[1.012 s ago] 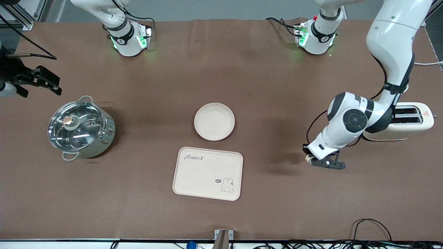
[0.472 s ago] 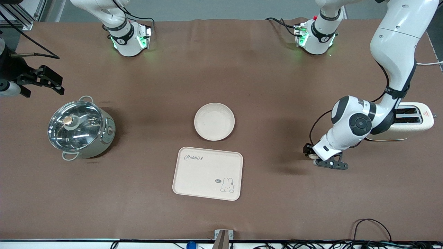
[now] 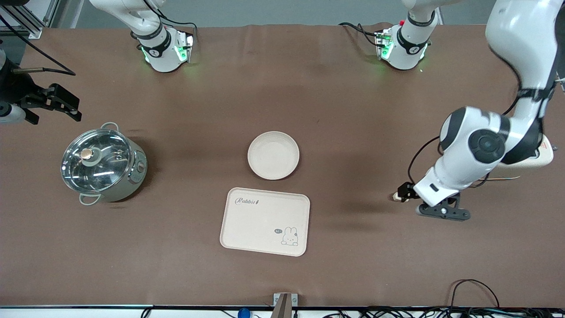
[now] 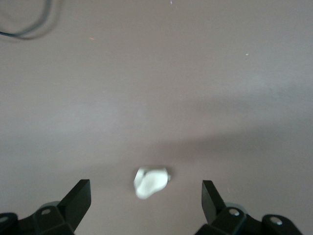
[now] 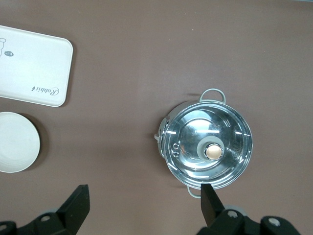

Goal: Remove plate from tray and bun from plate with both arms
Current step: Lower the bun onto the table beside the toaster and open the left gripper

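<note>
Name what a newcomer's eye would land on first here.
Mid-table, the empty round plate sits on the cloth, with the bare tray nearer the front camera. Toward the left arm's end, the open left gripper hangs over the small white bun lying on the table.

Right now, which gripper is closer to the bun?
Left. The left gripper hangs right over the bun, jaws open. The right gripper waits at the right arm's end of the table, near the pot.
</note>
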Controlling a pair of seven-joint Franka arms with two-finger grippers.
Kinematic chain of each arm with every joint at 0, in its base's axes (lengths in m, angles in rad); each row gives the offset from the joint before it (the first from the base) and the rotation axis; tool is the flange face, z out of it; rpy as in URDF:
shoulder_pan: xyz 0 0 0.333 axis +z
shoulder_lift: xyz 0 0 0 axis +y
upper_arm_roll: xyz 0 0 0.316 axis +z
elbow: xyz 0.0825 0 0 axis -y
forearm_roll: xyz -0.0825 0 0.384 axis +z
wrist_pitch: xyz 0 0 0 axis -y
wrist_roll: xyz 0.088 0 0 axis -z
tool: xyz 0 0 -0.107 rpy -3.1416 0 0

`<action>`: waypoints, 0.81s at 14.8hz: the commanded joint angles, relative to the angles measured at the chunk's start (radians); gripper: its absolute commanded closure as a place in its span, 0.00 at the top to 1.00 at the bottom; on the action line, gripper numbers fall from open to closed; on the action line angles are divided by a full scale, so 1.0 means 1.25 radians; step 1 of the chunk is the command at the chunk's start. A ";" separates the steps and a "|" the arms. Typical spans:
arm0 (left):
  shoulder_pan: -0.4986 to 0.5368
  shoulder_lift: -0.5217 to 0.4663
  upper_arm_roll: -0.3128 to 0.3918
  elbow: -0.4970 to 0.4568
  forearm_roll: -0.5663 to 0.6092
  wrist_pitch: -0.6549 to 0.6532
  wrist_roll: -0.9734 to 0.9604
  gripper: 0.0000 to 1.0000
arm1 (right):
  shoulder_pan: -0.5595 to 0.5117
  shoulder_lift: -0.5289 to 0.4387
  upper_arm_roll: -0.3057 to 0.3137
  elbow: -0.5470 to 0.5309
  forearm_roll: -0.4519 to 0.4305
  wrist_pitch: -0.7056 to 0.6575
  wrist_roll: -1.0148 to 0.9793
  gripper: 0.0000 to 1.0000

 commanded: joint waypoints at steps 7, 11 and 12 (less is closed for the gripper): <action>-0.244 -0.265 0.367 0.040 -0.304 -0.275 0.169 1.00 | 0.020 -0.013 -0.009 -0.014 -0.016 0.009 0.003 1.00; -0.209 -0.395 0.362 -0.015 -0.297 -0.334 0.166 1.00 | 0.019 -0.013 -0.010 -0.014 -0.014 0.010 0.003 1.00; -0.211 -0.406 0.364 -0.018 -0.274 -0.330 0.165 1.00 | 0.022 -0.013 -0.010 -0.015 -0.014 0.009 0.003 1.00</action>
